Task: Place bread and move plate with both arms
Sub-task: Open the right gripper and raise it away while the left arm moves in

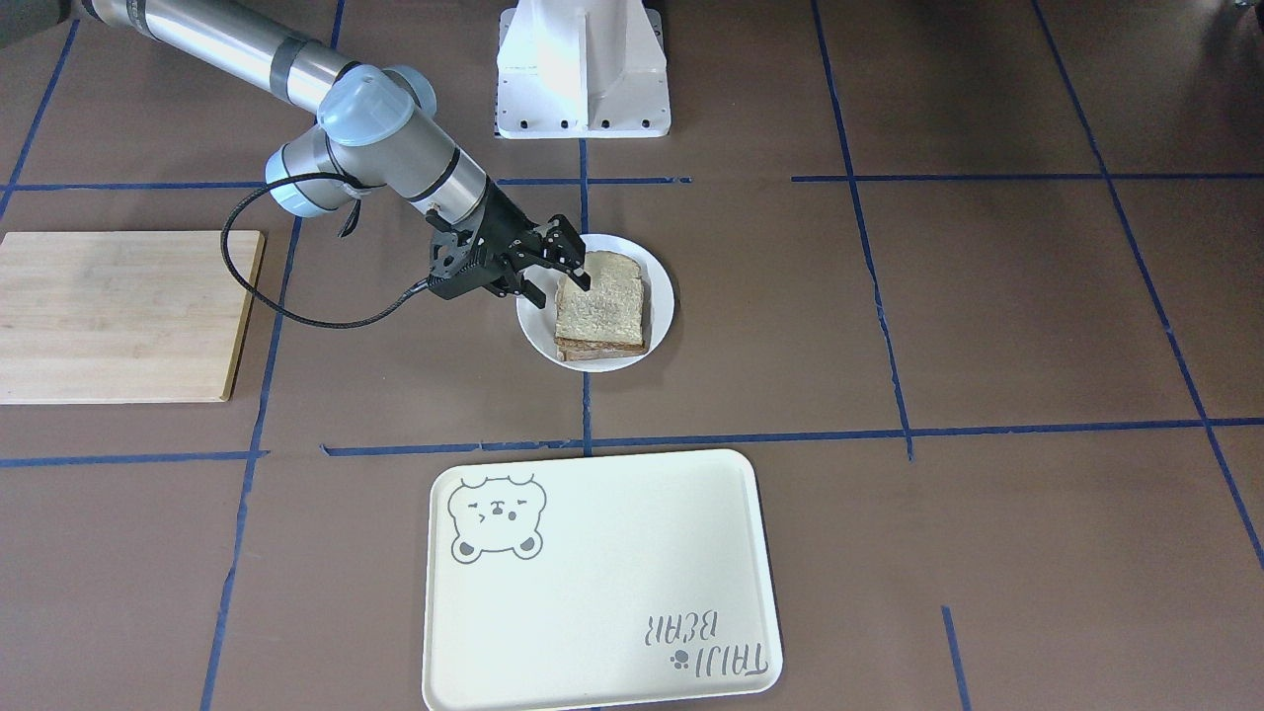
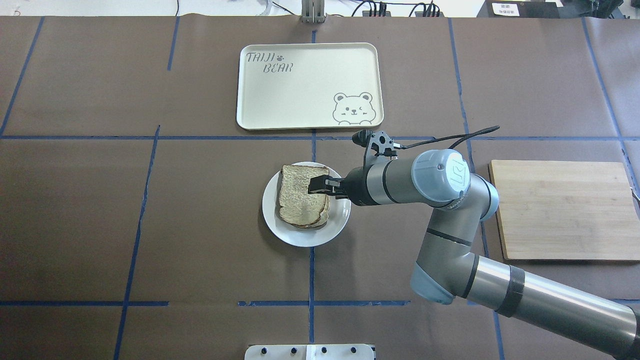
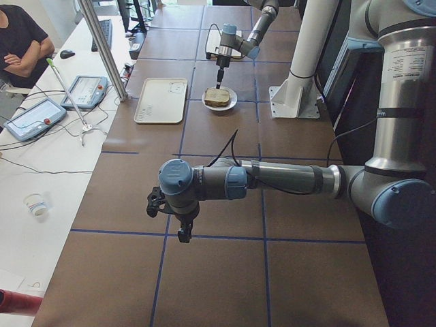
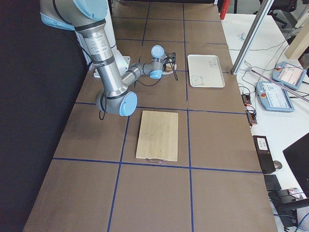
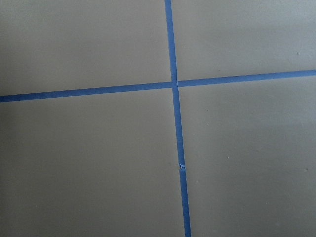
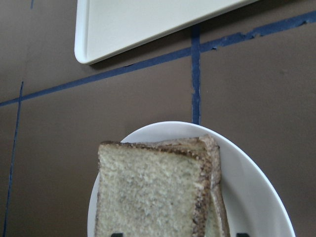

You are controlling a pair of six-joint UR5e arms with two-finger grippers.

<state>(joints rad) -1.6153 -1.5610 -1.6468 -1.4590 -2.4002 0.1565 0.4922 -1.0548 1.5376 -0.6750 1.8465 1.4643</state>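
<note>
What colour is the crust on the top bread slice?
Dark brown, edging the speckled bread slice on the round white plate; clearest in the right wrist view.

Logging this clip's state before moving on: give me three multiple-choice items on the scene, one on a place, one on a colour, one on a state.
1. Where does the bread lie?
A. on the tray
B. on the plate
C. on the wooden board

2. What colour is the plate?
A. red
B. white
C. black

3. How is the right gripper?
A. open, at the bread
B. shut on the plate's rim
C. out of view

Key: 1 B, the bread sits inside the plate's rim; 2 B, the plate shows plain white; 3 A, its fingers stand apart in the front-facing view.
</note>
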